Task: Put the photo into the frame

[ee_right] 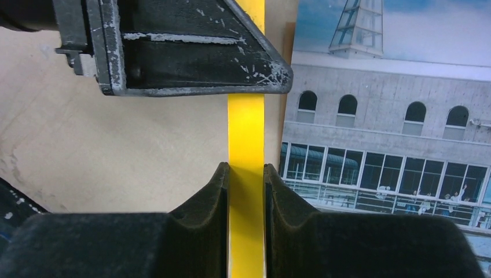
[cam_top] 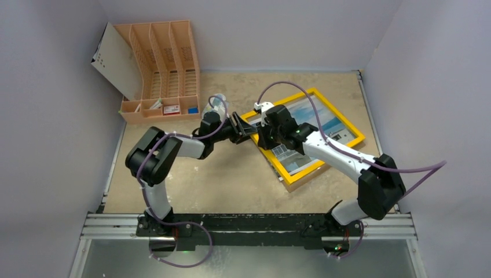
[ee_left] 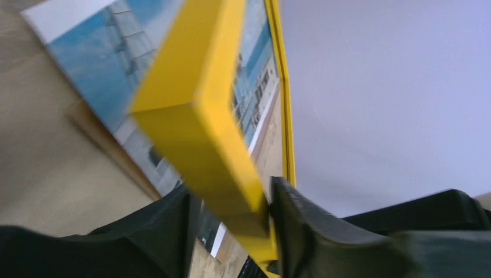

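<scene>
Fitting the frame (cam_top: 341,116) over the photo (ee_right: 394,116): right tool (ee_right: 247,174) clamps the rail near its 9 o'clock corner, left tool (ee_left: 231,191) straddles that corner, grip unclear; next needs square alignment.

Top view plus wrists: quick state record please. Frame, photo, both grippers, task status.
frame: yellow rim up, held up at its left corner, tilted over the photo
photo: face up beneath the frame
backing board: brown, under the photo
left gripper: straddles a frame corner; closure unclear
right gripper: shut on the frame's rail
status: photo apparently not seated yet
</scene>
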Controlling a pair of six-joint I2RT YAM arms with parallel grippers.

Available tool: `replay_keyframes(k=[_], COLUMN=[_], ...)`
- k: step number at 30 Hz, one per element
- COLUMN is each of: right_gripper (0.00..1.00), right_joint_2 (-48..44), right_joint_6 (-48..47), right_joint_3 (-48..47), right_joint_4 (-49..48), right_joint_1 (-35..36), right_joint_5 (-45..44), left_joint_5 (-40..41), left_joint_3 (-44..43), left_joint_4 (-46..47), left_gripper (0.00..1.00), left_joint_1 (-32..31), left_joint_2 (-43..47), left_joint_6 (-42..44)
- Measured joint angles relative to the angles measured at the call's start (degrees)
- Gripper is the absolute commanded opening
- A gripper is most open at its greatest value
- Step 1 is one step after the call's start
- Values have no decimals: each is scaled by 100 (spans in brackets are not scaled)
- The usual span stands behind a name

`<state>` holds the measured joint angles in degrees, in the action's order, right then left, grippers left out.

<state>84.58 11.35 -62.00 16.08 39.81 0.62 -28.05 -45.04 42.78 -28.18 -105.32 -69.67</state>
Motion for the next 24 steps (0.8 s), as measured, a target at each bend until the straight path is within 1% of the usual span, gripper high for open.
replay_keyframes(k=[2,3,4,5,6,7,9,13,15,16,19,22,24], right_gripper=[9,9,11,14,18,26,48,82,91,93,94,93,92], right_joint_2=[0,0,-7,-15,-37,-68,-144,-361,-634,-813,-1237,-1257,-1128], right_joint_6=[-2,-2,-2,2,13,20,68,391,612,728,1147,1821,2374], right_joint_3=[63,85,105,131,140,140,151,236,278,278,109,-437,-811], right_joint_4=[2,0,-11,-35,-68,-85,-101,-179,-184,-192,-181,-138,-125], right_joint_1=[-2,-2,-9,-13,-13,-15,-17,-4,0,2,-20,-208,-511], right_joint_5=[37,28,26,24,-4,-22,-92,-131,-216,-299,-623,-881,-925], left_joint_5=[-61,-76,-122,-199,-236,-245,-260,-282,-286,-289,-304,-299,-280], left_joint_3=[-101,-153,-188,-232,-262,-278,-282,-280,-278,-273,-262,-229,-221], left_joint_4=[136,186,282,374,442,474,483,531,553,564,555,520,487], left_gripper=[14,6,0,0,0,0,0,0,0,0,0,0,0], left_joint_1=[-81,-107,-111,-107,-105,-105,-98,-111,-114,-116,-122,-155,-199], left_joint_2=[-98,-120,-142,-149,-149,-149,-149,-151,-151,-146,-107,26,155], left_joint_6=[-63,-162,-273,-273,-258,-249,-302,-291,-251,-221,-111,50,223])
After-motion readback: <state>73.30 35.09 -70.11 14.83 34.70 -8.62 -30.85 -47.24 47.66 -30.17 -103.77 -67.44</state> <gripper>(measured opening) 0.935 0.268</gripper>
